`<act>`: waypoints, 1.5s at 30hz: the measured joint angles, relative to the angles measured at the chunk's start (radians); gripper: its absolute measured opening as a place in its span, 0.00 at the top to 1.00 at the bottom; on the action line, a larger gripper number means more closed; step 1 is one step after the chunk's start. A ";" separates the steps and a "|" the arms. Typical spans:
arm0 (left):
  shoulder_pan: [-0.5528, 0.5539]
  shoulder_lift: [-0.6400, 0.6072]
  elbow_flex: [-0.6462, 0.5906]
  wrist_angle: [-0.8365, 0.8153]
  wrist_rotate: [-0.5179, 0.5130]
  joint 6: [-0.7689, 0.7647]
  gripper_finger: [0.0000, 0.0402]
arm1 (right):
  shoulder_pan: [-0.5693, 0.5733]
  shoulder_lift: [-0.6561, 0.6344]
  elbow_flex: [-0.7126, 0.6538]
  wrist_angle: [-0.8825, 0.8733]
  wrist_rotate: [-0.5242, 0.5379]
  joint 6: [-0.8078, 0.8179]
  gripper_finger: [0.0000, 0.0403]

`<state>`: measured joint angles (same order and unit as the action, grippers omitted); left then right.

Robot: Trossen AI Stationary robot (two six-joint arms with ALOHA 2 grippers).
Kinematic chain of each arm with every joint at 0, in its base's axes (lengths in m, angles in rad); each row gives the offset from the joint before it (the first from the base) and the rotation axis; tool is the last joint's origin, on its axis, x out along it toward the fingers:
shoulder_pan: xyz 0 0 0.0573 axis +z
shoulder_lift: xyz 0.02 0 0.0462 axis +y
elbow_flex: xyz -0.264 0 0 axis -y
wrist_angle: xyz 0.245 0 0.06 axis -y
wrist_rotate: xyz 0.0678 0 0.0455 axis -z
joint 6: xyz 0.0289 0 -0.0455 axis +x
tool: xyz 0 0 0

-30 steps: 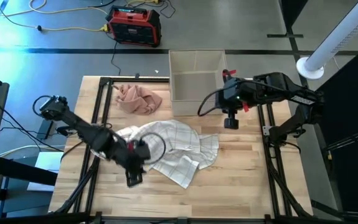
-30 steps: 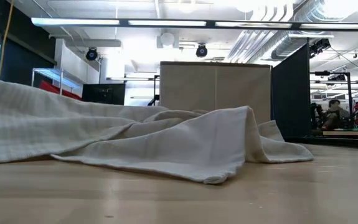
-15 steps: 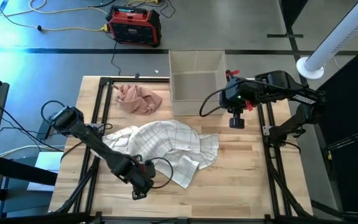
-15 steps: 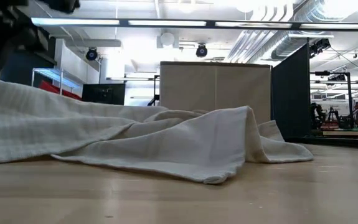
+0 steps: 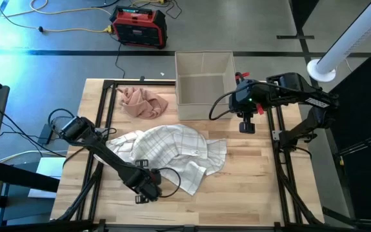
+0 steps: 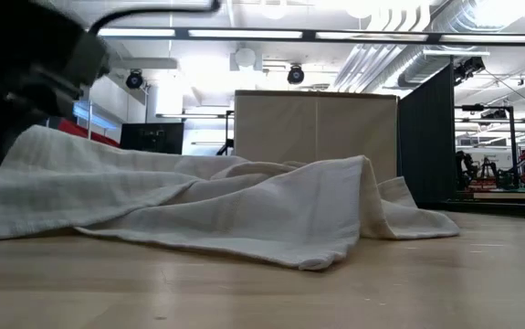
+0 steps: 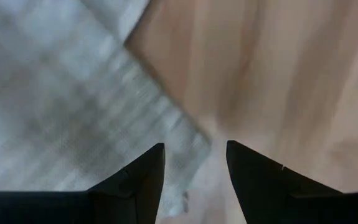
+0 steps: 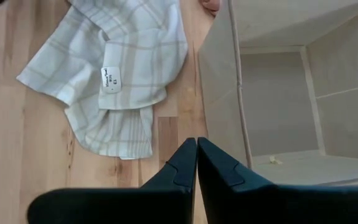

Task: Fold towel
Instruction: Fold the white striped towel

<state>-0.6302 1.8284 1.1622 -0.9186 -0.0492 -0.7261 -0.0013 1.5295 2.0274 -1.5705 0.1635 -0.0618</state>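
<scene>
Towel [image 7: 73,112] corner beneath spread left fingers [image 7: 142,180]

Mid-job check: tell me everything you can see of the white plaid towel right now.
The white plaid towel is thin woven cloth, off-white with faint tan check lines, and carries a small white label. It lies crumpled and unfolded mid-table on the wooden table, bunched into soft ridges, with one corner pointing toward the front edge. The left gripper, open, is low at its front-left edge, fingers straddling a towel corner. Nothing else touches it.
</scene>
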 joint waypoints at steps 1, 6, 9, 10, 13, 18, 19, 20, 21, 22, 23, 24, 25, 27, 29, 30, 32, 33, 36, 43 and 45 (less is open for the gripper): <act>0.004 -0.001 -0.018 0.001 0.008 -0.012 0.59 | 0.000 0.000 0.000 0.000 0.000 0.000 1.00; 0.024 -0.007 -0.083 0.125 0.022 -0.053 0.59 | 0.000 0.000 0.000 0.000 0.000 0.000 1.00; 0.034 -0.007 -0.087 0.176 0.036 -0.040 0.59 | 0.000 0.000 0.000 0.000 0.000 0.001 1.00; 0.036 -0.007 -0.087 0.181 0.030 -0.041 0.59 | 0.000 0.000 0.000 0.000 0.000 0.001 1.00; 0.042 -0.008 -0.096 0.185 0.034 -0.045 0.60 | 0.000 0.000 0.000 0.000 0.000 0.003 1.00; 0.070 -0.011 -0.119 0.180 0.098 -0.081 0.78 | 0.000 0.000 0.000 0.000 0.000 0.016 1.00; 0.078 -0.015 -0.119 0.180 0.115 -0.084 0.85 | 0.000 0.000 0.000 0.000 0.000 0.024 1.00; 0.088 -0.019 -0.115 0.172 0.129 -0.091 0.91 | 0.000 -0.001 0.000 0.000 -0.002 0.033 1.00; 0.098 -0.024 -0.106 0.148 0.132 -0.098 0.94 | 0.000 -0.003 0.000 0.000 -0.011 0.037 1.00; 0.108 -0.029 -0.096 0.123 0.136 -0.106 0.96 | 0.001 -0.005 0.000 0.000 -0.029 0.038 1.00; 0.119 -0.038 -0.082 0.087 0.137 -0.110 0.97 | 0.001 -0.012 0.000 0.000 -0.051 0.039 1.00; 0.131 -0.057 -0.060 0.037 0.137 -0.110 0.97 | 0.001 -0.020 0.000 0.000 -0.077 0.039 1.00; 0.143 -0.081 -0.033 -0.006 0.135 -0.110 0.97 | 0.001 -0.029 0.000 0.000 -0.102 0.041 1.00; 0.159 -0.138 0.027 -0.094 0.133 -0.099 0.98 | 0.002 -0.049 0.000 0.000 -0.150 0.067 1.00; 0.169 -0.201 0.080 -0.188 0.121 -0.085 0.98 | 0.002 -0.065 0.000 -0.001 -0.178 0.090 1.00; 0.176 -0.238 0.104 -0.224 0.114 -0.084 0.98 | 0.002 -0.071 0.000 -0.001 -0.179 0.099 1.00; 0.192 -0.316 0.151 -0.282 0.094 -0.085 0.98 | 0.002 -0.078 0.000 -0.001 -0.158 0.143 1.00; 0.200 -0.351 0.169 -0.310 0.083 -0.091 0.98 | 0.002 -0.079 0.000 -0.001 -0.139 0.175 1.00; 0.230 -0.449 0.208 -0.363 0.053 -0.119 0.98 | 0.002 -0.079 0.000 -0.001 -0.127 0.222 1.00; 0.286 -0.579 0.235 -0.541 0.007 -0.123 0.98 | 0.002 -0.081 -0.111 0.001 -0.199 0.185 1.00; 0.292 -0.600 0.235 -0.637 -0.005 -0.109 0.98 | 0.001 -0.080 -0.205 0.040 -0.199 0.155 1.00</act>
<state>-0.3377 1.2282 1.3968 -1.5554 -0.0539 -0.8354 -0.0002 1.4498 1.8227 -1.5307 -0.0351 0.0928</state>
